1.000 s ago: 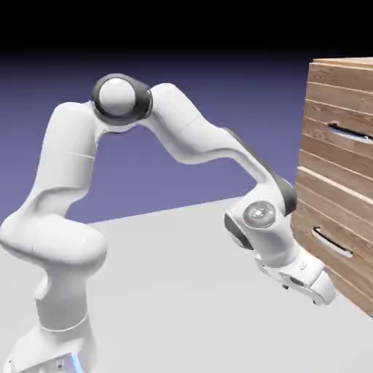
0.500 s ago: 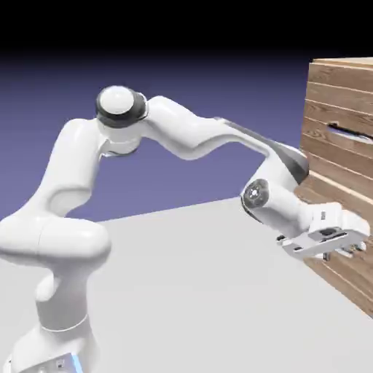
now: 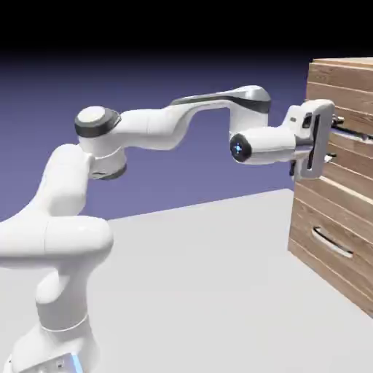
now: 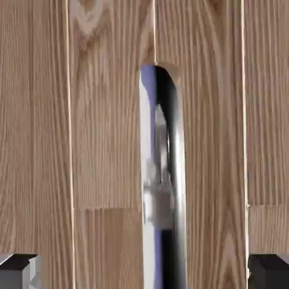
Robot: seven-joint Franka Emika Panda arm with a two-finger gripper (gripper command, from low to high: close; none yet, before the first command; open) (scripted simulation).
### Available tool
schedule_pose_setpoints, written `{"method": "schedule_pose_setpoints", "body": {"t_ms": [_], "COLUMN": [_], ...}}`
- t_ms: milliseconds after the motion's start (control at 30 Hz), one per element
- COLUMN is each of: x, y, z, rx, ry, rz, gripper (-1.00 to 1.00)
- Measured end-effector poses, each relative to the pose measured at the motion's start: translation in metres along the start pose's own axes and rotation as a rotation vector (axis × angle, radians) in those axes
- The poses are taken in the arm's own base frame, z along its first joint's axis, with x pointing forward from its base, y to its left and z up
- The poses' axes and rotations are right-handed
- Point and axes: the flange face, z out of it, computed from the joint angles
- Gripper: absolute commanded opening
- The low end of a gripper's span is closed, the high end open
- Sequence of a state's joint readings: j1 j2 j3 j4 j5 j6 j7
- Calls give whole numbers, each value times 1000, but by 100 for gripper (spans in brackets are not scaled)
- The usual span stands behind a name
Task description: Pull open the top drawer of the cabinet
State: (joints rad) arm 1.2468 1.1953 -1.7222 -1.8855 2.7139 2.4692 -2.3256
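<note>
At the cabinet [image 3: 342,182], the gripper [image 3: 336,137] is pressed up to the top drawer [image 3: 350,127] with its fingers spread wide — in the hand view the two grey fingertips [image 4: 17,270] sit well apart on either side of the silver bar handle [image 4: 169,186], gripping nothing yet. To do this step well, I judge it should keep the handle centred between the fingers, close firmly on the bar, then pull straight out from the cabinet. One cabinet, two drawers, two handles — the lower drawer [image 3: 331,251] is not the target.

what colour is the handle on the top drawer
Shiny silver, mirror-like. The handle shows best in the hand view, running between the gripper's fingertips against brown wood planks.
</note>
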Motion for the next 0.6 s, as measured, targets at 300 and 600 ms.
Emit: {"method": "schedule_pose_setpoints", "body": {"t_ms": [300,600], "x": [-1,-1], "y": [0,0], "z": [24,-60], "rx": [1,2], "ry": [-1,-1], "rz": [1,1], "gripper": [-100,-100]}}
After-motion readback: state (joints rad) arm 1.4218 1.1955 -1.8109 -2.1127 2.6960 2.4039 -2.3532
